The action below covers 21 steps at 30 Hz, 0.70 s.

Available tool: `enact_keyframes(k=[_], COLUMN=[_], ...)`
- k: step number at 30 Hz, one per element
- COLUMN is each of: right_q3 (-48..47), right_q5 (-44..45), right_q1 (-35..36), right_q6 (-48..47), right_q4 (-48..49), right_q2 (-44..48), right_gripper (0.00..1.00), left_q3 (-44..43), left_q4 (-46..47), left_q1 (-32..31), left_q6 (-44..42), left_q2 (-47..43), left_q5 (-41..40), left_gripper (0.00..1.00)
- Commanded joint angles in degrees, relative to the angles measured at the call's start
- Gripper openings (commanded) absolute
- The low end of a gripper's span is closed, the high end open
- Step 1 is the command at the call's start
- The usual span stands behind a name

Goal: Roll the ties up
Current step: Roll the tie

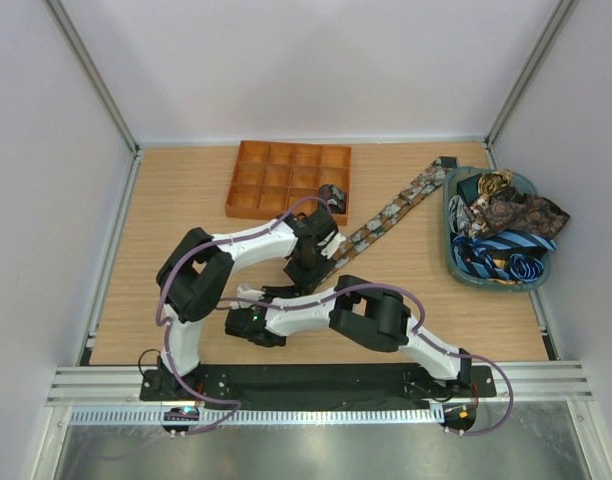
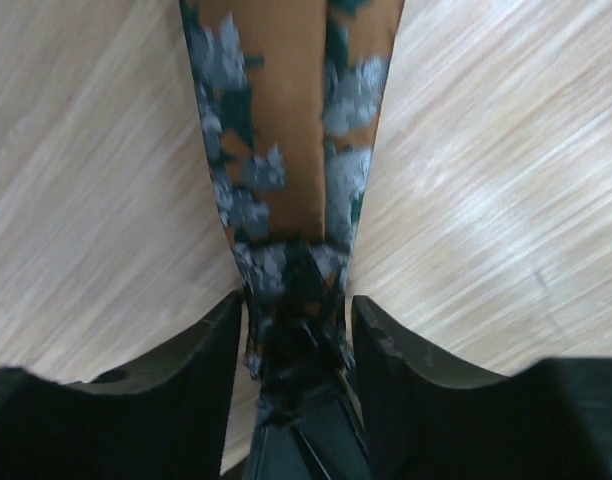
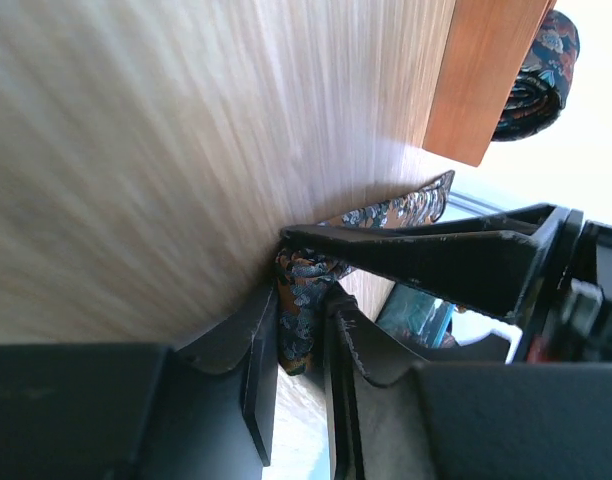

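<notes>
Paisley tie [image 1: 391, 212] clamped in right claw [image 3: 301, 300]; left claw [image 2: 298, 310] straddles it, grip unclear; tray [image 1: 232, 190] near.

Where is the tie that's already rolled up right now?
In the top view the rolled tie sits at the near right corner of the orange tray, just left of the flat paisley tie stretched across the table.
</notes>
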State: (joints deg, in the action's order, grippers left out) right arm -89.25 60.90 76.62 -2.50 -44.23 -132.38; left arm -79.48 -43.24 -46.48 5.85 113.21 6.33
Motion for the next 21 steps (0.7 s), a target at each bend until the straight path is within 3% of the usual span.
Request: enact_keyframes(k=[1, 16, 21], right_q3=[0.7, 7.1, 9.9], right_q5=[-5.2, -15.3, -19.1], right_q1=[-1.6, -1.3, -1.6], right_q6=[2.3, 5.0, 5.6], right_q4=[-0.4, 7.1, 11.1], right_q2=[0.9, 12.1, 15.9], right_gripper=[0.21, 0.20, 0.20], left_q3=[-0.8, -0.6, 2.6], left_q4=[-5.8, 7.2, 14.4], left_q1=[-0.3, -0.2, 2.0], left_q6=[0.5, 1.0, 3.6], left_q2=[-1.8, -13.9, -20.1], left_q5=[1.4, -3.8, -11.7], left_gripper=[0.50, 0.61, 0.65])
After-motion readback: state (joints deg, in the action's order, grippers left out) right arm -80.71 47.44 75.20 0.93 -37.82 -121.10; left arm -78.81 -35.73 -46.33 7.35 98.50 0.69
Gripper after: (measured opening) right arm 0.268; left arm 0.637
